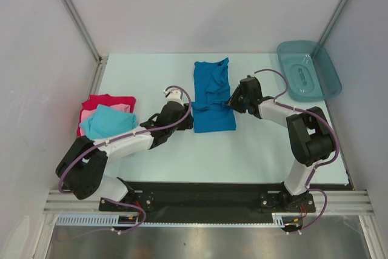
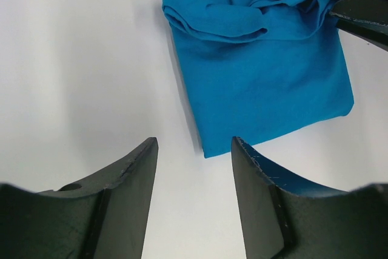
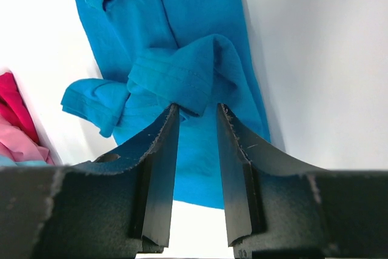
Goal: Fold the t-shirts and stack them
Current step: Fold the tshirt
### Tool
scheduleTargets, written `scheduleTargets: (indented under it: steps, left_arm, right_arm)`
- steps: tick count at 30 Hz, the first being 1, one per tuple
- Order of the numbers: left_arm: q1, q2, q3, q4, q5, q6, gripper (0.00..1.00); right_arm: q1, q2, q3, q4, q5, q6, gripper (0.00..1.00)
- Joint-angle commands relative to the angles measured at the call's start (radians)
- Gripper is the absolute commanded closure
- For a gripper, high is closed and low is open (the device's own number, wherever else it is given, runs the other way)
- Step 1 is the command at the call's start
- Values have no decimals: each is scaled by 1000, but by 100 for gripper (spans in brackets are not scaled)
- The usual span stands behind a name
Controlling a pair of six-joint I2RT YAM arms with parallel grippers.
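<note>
Top external view takes in the whole bench. The blue t-shirt lies near its middle, between the two arms. It is folded into a narrow strip whose long axis runs from the near side toward the far wall, leaning slightly. Its near end is a smooth, flat rectangle with a straight edge, its far end is uneven, and a crumpled ridge crosses its middle.

This view alone shows the teal tray at the far right corner and the whole pile at the left edge. There the turquoise t-shirt lies on the pink t-shirt, which lies over the red t-shirt. The pile is well apart from the blue one.

Left wrist view gives what the overhead cannot. The left tool has its fingers standing apart with nothing between them, over bare bench just short of the shirt's near corner. It also shows the rolled, layered edge of the ridge, with a black tip of the other arm against its right end.

Right wrist view shows the right tool not yet closed on a raised fold of blue cloth at the shirt's right edge. The fingers are slightly apart, and the stitched hem is drawn up into a peak at their tips. A sliver of red and pink shows at its left margin.
</note>
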Motion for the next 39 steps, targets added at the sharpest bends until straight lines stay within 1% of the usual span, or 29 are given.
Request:
scheduleTargets:
  steps: [1, 5, 8, 12, 14, 15, 23, 35, 39]
  left_arm:
    - [-10, -33, -5, 16, -19, -15, 43]
    - [-9, -38, -7, 16, -22, -13, 43]
    - [-10, -41, -10, 14, -25, -12, 43]
    - [-9, -50, -14, 10, -26, -12, 44]
    - [-10, -56, -17, 8, -28, -10, 44]
    - [-9, -59, -17, 5, -33, -8, 44]
    - [-12, -88, -30, -1, -33, -8, 44]
    - [-17, -99, -50, -1, -39, -12, 45]
    - [-17, -97, -51, -3, -39, -10, 45]
  right_arm:
    - [-2, -17, 41, -14, 10, -16, 64]
    - [0, -5, 56, -16, 8, -18, 64]
    - [-2, 15, 77, -18, 8, -21, 67]
    - [0, 61, 110, -11, -1, -21, 87]
    - [-4, 74, 120, -11, -4, -18, 94]
    - [-4, 78, 123, -11, -6, -18, 100]
    - [-7, 104, 143, -5, -4, -15, 100]
    - [-50, 167, 327, -73, -3, -21, 100]
    - [-71, 183, 351, -83, 0, -21, 100]
